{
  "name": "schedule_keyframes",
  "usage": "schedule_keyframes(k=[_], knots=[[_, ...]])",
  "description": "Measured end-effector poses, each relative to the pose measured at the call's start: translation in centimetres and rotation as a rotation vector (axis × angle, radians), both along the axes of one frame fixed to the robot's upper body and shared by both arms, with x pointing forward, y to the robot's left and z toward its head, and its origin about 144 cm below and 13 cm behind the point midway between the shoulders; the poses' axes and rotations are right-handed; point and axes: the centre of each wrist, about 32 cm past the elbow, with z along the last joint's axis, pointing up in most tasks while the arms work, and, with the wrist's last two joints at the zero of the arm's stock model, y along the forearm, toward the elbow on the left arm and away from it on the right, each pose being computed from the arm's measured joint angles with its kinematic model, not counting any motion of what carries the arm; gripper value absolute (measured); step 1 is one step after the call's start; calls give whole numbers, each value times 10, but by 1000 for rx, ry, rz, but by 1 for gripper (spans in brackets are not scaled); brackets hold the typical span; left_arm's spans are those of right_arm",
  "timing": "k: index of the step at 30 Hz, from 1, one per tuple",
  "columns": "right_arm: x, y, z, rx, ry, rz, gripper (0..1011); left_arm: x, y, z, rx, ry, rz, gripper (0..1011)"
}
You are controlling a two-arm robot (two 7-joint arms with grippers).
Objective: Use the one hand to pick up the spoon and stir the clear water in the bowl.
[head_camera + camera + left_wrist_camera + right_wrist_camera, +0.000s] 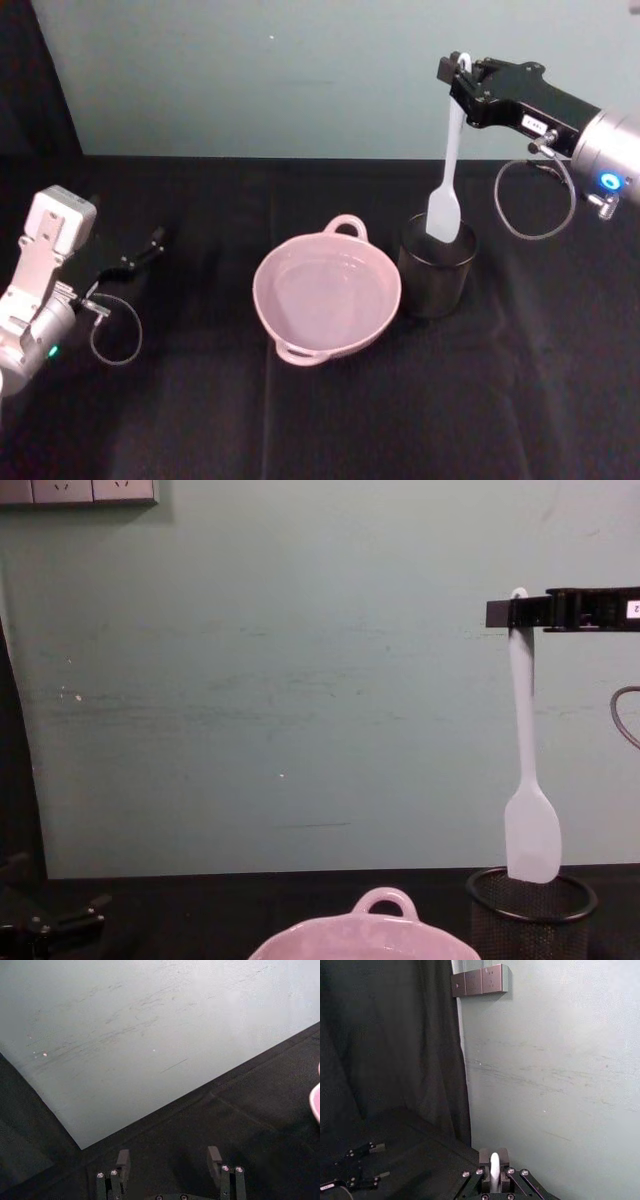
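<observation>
In the chest view the bowl (350, 936) and the black cup (530, 938) are cut off at 6 and 5 o'clock. The water (325, 295) is too faint to tell.

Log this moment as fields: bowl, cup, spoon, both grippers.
bowl: table centre, no gripper at it
mesh cup: close beside the bowl, on the robot's right
spoon: hanging upright, head at the cup's mouth
right gripper: raised above the cup, shut on the spoon's handle end
left gripper: open, parked low at the left
</observation>
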Motion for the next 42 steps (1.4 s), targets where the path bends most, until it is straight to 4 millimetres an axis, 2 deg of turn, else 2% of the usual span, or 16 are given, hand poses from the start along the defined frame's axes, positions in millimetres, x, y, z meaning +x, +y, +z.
schedule_keyframes(k=[24, 30, 33, 37, 42], knots=[[0, 1, 2, -7, -5, 1, 108, 0, 0, 0, 0, 0, 0, 1011], [4, 21, 13, -23, -34, 48, 109, 0, 0, 0, 0, 0, 0, 1011], [10, 39, 13, -20, -38, 100, 109, 0, 0, 0, 0, 0, 0, 1011], [24, 62, 5, -10, -28, 184, 108, 0, 0, 0, 0, 0, 0, 1011], [35, 77, -10, -11, -7, 245, 109, 0, 0, 0, 0, 0, 0, 1011]])
